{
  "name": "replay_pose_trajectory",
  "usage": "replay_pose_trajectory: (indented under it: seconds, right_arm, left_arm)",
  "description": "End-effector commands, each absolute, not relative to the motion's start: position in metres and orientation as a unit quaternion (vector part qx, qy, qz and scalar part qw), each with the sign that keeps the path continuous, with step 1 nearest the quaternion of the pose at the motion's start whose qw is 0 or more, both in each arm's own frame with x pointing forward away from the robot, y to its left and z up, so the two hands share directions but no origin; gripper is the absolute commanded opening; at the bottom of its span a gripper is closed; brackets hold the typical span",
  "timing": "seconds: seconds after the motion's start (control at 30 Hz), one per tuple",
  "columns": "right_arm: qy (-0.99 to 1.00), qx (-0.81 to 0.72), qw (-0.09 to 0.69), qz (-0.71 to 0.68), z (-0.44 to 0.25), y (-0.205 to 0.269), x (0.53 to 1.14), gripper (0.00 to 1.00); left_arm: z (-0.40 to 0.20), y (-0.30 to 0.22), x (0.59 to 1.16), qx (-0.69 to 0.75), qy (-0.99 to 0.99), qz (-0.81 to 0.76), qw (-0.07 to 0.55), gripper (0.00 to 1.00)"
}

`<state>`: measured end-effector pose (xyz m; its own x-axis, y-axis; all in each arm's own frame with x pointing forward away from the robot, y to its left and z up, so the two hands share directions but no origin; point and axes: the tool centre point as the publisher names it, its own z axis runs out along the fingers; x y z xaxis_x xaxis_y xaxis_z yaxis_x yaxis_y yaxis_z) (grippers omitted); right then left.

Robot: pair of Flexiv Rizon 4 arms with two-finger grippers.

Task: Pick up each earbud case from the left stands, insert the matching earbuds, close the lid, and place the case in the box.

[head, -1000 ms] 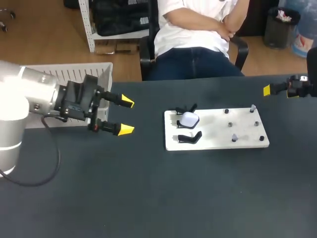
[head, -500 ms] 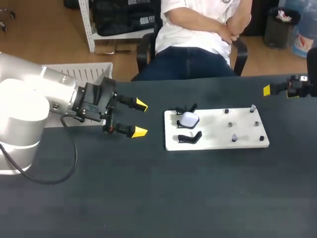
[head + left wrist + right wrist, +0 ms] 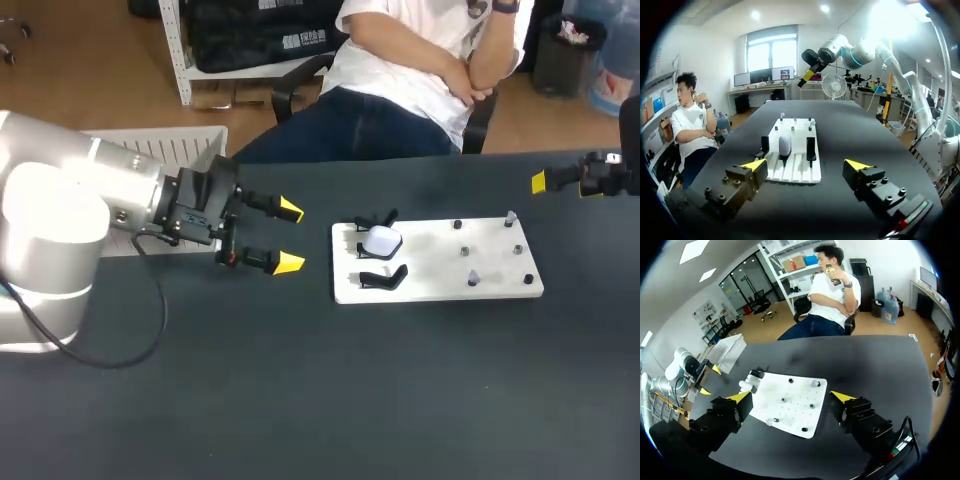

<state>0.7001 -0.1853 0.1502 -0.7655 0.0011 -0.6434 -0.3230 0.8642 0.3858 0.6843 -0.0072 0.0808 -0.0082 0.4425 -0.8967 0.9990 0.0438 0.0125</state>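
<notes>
Spreading across the near side, the dark matte tabletop (image 3: 300, 400) carries the rest of the scene farther back. Toward the middle, on the left, the silver and white left arm (image 3: 60, 200) comes in from the left edge, and the left gripper (image 3: 290, 237) is held just above the table. Its two yellow-tipped fingers are released and wide apart, with nothing between them. They point right, towards the left end of a flat white rectangular board (image 3: 430, 285), near it but not touching. The board lies flat on the table, a little right of centre. At its left end stand three black stands (image 3: 385, 277) in a near-to-far row. The small white rounded earbud case (image 3: 382, 240) sits on the middle one, and in the left wrist view it stands upright there. The near and far stands on either side of it hold nothing. The right part of the board bears several small dark pegs (image 3: 465, 251). Two of them have pale grey pieces on top that are too small to identify. Farther back on the left, behind the left arm, the white slatted plastic box (image 3: 170, 145) sits at the table's far edge, well apart from the board. At the far right, the right gripper (image 3: 790, 396) hangs above the table beyond the board's far right corner, well apart from it. Its fingers are likewise spread and grasp nothing.
</notes>
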Motion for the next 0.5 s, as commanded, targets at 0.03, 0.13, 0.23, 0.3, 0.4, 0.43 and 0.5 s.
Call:
replay_pose_trajectory:
  seconds: [0.03,0.13,0.23,0.3,0.4,0.43,0.5]
  right_arm:
    - [0.907,-0.089,0.33,0.245,0.15,-0.186,0.7,1.0]
    - [0.907,-0.089,0.33,0.245,0.15,-0.186,0.7,1.0]
    - [0.907,-0.089,0.33,0.245,0.15,-0.186,0.7,1.0]
    - [0.907,-0.089,0.33,0.245,0.15,-0.186,0.7,1.0]
    - [0.907,-0.089,0.33,0.245,0.15,-0.186,0.7,1.0]
    - [0.907,-0.089,0.33,0.245,0.15,-0.186,0.7,1.0]
    - [0.907,-0.089,0.33,0.245,0.15,-0.186,0.7,1.0]
  left_arm:
    - [0.066,-0.026,0.705,0.59,0.61,-0.369,0.379,1.0]
    - [0.064,-0.033,0.705,0.591,0.614,-0.365,0.374,1.0]
    - [0.06,-0.04,0.705,0.59,0.625,-0.358,0.365,1.0]
    - [0.056,-0.046,0.706,0.587,0.631,-0.358,0.361,1.0]
    - [0.049,-0.053,0.706,0.58,0.639,-0.358,0.356,1.0]
    - [0.047,-0.056,0.706,0.579,0.642,-0.355,0.354,1.0]
    - [0.044,-0.06,0.705,0.58,0.643,-0.355,0.353,1.0]
